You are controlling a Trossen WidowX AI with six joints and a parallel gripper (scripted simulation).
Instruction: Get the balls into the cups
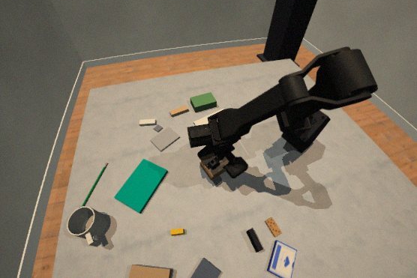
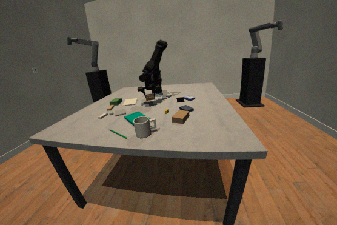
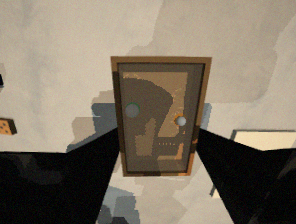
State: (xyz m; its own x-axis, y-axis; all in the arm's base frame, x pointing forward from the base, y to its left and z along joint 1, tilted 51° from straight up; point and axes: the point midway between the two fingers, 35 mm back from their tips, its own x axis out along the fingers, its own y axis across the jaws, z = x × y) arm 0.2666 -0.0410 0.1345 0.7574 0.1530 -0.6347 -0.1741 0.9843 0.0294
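Note:
The wooden puzzle [image 3: 159, 116] is a flat framed tray under a clear cover. My gripper [image 3: 156, 130] is shut on its near end, one dark finger at each long side. In the wrist view the large grey ball [image 3: 132, 110] sits in the green-rimmed cup at the left. The small grey ball [image 3: 181, 121] sits at the orange-rimmed cup at the right. In the top view the puzzle [image 1: 217, 168] shows under the gripper [image 1: 221, 163], close to the table top near the middle. In the exterior view it is a small brown block below the arm.
A green block [image 1: 203, 101], a tan block [image 1: 178, 110], a white block [image 1: 147, 122], a grey tile [image 1: 165, 139] and a cream card [image 3: 264, 140] lie beyond the gripper. A teal board [image 1: 141, 184], pencil [image 1: 95, 183] and mug [image 1: 83, 222] lie to the left. Small items lie at the front.

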